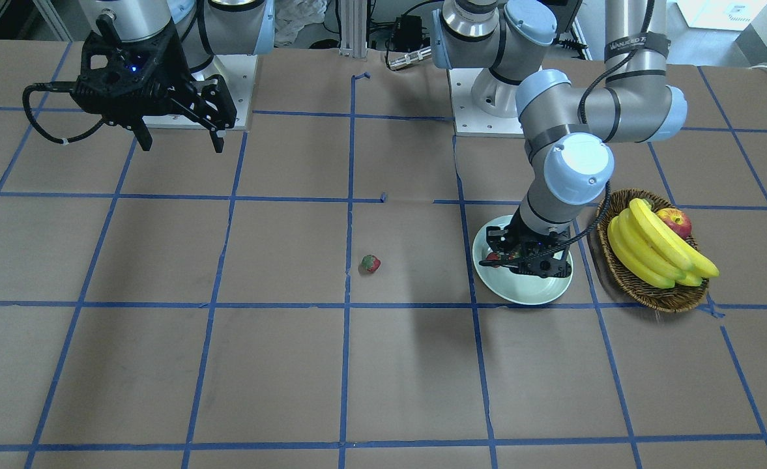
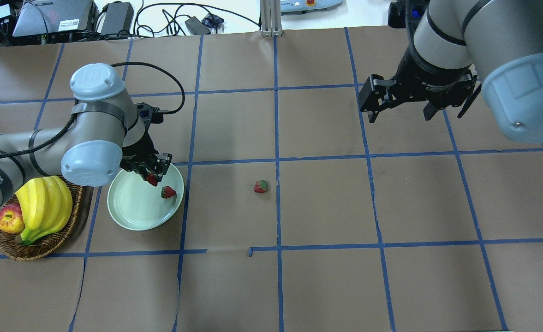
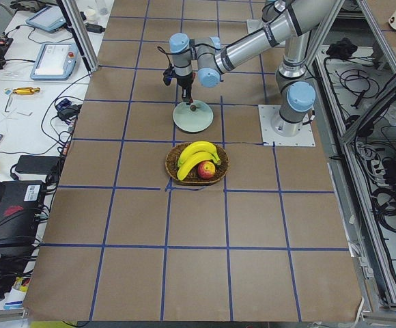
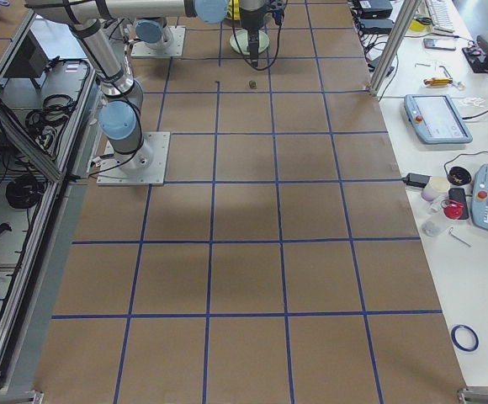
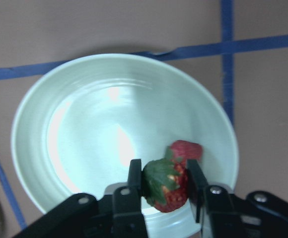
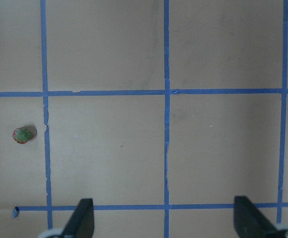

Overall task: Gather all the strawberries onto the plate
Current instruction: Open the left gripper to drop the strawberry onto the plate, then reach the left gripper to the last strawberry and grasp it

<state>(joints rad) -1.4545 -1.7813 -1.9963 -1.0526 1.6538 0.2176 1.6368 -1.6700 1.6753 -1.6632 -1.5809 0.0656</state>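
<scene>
Brown paper counter [image 2: 326,286], gridded with blue tape, matte, slightly creased. We go from the robot's left end along it.

Nearest we log a brown woven wicker basket [image 2: 63,240] holding smooth yellow bananas [image 2: 45,207] and a waxy red-yellow apple [image 2: 9,219]; not task items. Just beside it sits a round, shallow, pale mint-white plate [image 2: 133,214], glossy, raised rim.

Black two-finger left tool [image 5: 164,179] hangs low over the plate's edge zone, fingers clamped on a small, red, green-capped held strawberry [image 5: 166,191]. Pitted skin, looks firm; we judge it won't squash. A second small, red, green-capped plated strawberry [image 2: 168,192] lies inside the plate near the rim, just beside the held one.

Step in hand, as we judge: drop-off of number two of three. Next move calls for spreading the fingers so the fruit lands inside the rim. Being rounded it could roll, and the rim is low, so a low release seems wise.

Farther along, a third small, red, green-capped loose strawberry [image 2: 261,186] lies on bare counter beside a tape line, well apart from the plate, not yet collected.

Farthest, the black two-finger right tool [image 2: 401,114] hovers high, fingers wide apart, holding nothing. Either arm could fetch that last fruit, we reckon.
</scene>
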